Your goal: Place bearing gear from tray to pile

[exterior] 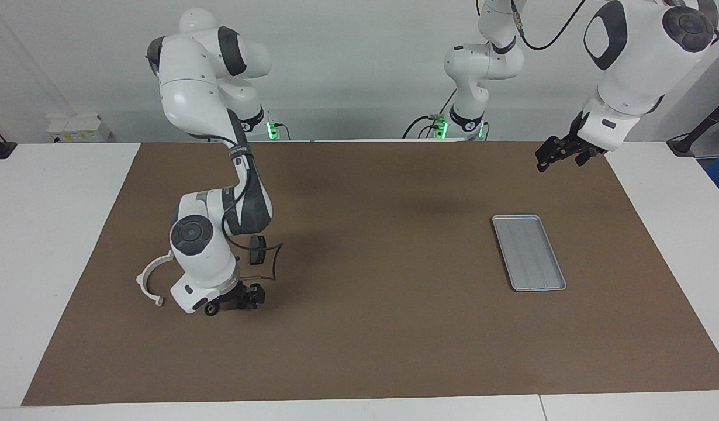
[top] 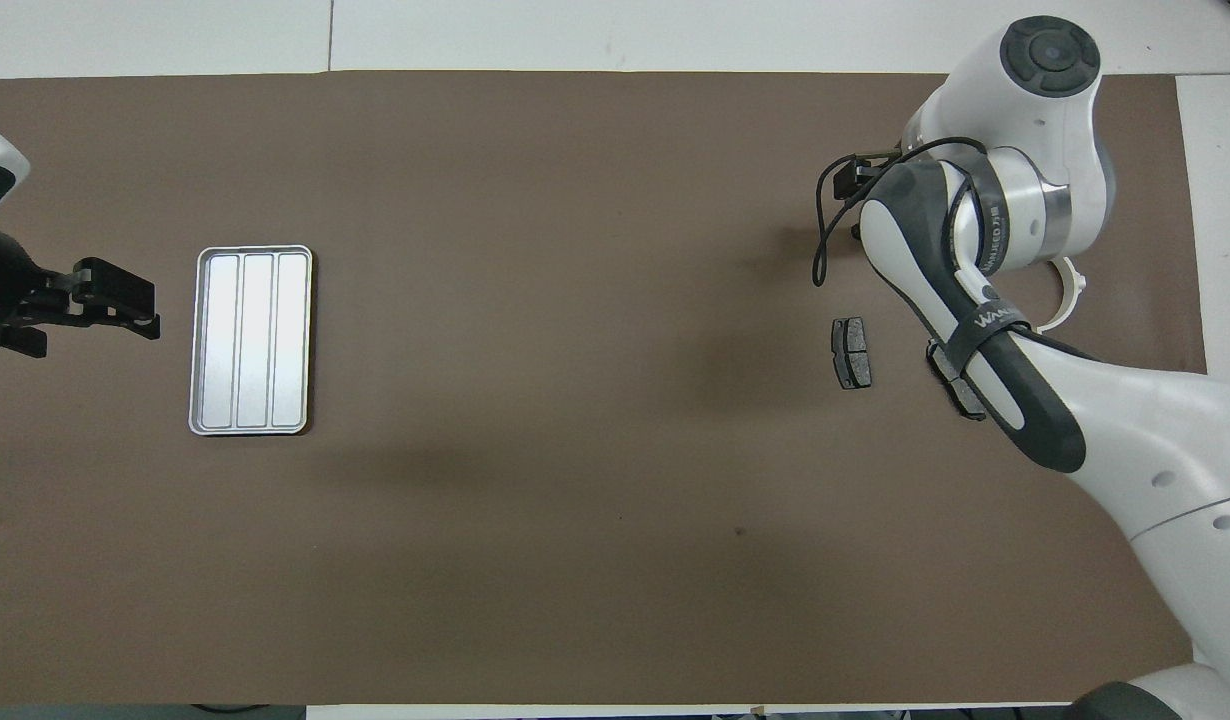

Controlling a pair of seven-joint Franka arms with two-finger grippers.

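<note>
1. A wide brown mat (exterior: 365, 327) covers the table, with a robot arm at each end.
2. The tray (exterior: 528, 252), a flat silver-grey metal rectangle with a raised rim and lengthwise grooves, lies toward the left arm's end of the table. Only its bare grooved floor shows.
3. The left gripper (exterior: 561, 153) hangs raised in the air over the mat's edge at that end, beside the tray and apart from it. Its fingers are apart.
4. The right arm reaches far out and low over the pile at its own end. The right gripper (exterior: 238, 298) sits just above the mat. Whether it is closed on anything I cannot tell; the bearing gear is not clearly visible.
5. The pile holds a white half-ring bracket (exterior: 149, 282) and a dark brake pad (top: 852, 353); a second brake pad (top: 956, 384) lies partly under the arm.
</note>
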